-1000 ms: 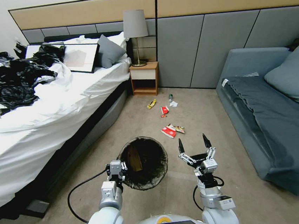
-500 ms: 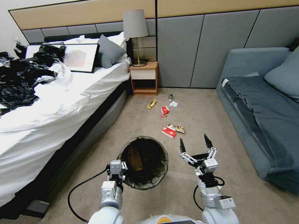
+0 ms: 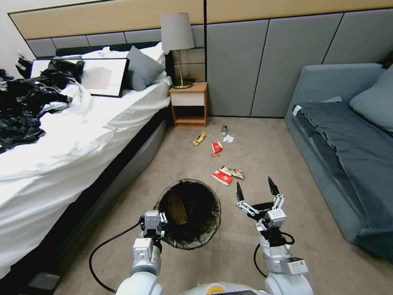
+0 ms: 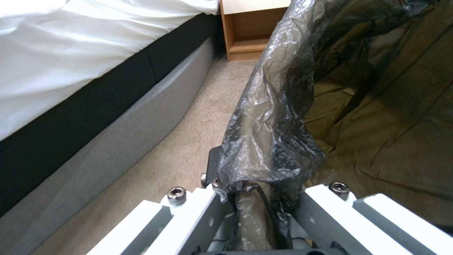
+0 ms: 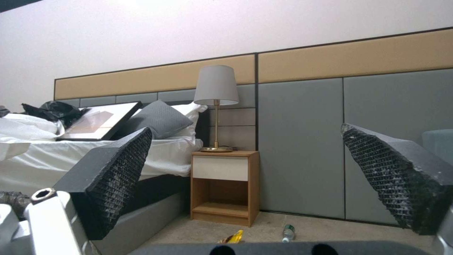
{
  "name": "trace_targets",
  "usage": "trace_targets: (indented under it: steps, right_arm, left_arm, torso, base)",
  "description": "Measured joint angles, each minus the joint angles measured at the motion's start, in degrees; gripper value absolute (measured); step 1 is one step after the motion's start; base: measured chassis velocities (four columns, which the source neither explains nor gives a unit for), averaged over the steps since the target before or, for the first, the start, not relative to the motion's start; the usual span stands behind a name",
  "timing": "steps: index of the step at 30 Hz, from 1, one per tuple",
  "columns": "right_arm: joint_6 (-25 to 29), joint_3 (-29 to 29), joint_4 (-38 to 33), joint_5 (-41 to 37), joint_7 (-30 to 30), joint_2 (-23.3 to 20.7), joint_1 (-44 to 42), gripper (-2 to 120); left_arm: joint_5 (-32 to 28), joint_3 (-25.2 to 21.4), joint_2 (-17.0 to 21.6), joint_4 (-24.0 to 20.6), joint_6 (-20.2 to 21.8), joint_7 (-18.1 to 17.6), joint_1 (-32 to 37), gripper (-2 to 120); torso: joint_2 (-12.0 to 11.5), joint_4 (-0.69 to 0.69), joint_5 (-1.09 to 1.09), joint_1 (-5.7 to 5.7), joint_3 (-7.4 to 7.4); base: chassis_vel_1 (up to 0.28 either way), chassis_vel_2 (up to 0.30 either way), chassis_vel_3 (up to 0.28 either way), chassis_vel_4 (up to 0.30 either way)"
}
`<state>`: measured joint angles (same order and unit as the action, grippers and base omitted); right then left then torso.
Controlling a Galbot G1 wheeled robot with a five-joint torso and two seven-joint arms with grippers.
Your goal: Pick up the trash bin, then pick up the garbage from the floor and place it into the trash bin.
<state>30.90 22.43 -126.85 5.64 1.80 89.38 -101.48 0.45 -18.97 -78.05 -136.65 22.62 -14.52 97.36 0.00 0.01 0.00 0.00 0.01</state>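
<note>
The left tool (image 3: 162,228) is clenched on the near-left rim of the trash bin (image 3: 189,213), pinching the black bag folded over that rim; in the left wrist view the crinkled bag (image 4: 269,134) is drawn down between the tool's white fingers (image 4: 189,216). The bin stands upright with its mouth open toward the head camera, and a brown scrap (image 3: 178,209) lies inside against its wall. The right tool (image 3: 254,188) is released, its two dark fingertips spread wide and pointing away from the robot, just beside the bin on its right and apart from it. The garbage lies on the floor (image 3: 271,149) beyond both tools: a red-and-white packet (image 3: 222,176) with a patterned wrapper (image 3: 235,172) touching it is nearest, and farther on, near the foot of the nightstand (image 3: 189,104), are a small red packet (image 3: 216,146), a yellow wrapper (image 3: 199,139), a white tissue wad (image 3: 228,139) and a green-capped bottle (image 3: 224,129). The bed (image 3: 44,153) runs along the robot's left, the sofa (image 3: 359,150) along its right.
</note>
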Motion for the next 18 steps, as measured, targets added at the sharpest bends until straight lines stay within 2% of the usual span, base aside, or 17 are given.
trace_targets:
  steps: [18]
  right_arm:
    - [0.20, 0.00, 0.01, 0.17, -0.20, -0.02, -0.18, 100]
  left_arm:
    - [-0.01, 0.01, 0.00, -0.19, 0.03, -0.11, 0.31, 2]
  torso:
    - [0.00, -0.02, 0.00, 0.00, 0.00]
  base:
    - [-0.139, 0.146, 0.150, -0.149]
